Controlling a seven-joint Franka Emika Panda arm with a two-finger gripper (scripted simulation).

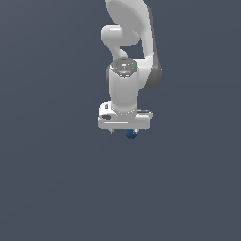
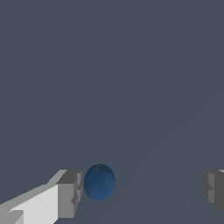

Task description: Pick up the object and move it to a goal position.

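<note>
Blue ball (image 2: 99, 182) sits between spread pincer (image 2: 141, 190) fingers, beside one.

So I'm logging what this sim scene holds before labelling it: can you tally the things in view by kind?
Dark blue ball: 1
White robot arm: 1
Gripper, jaws wide apart with the ball close beside one finger: 1
Total: 3

The ball (image 1: 131, 134) sits at frame centre, directly below the gripper (image 1: 124, 131), just beside one of the fingers (image 2: 70, 192).
</note>
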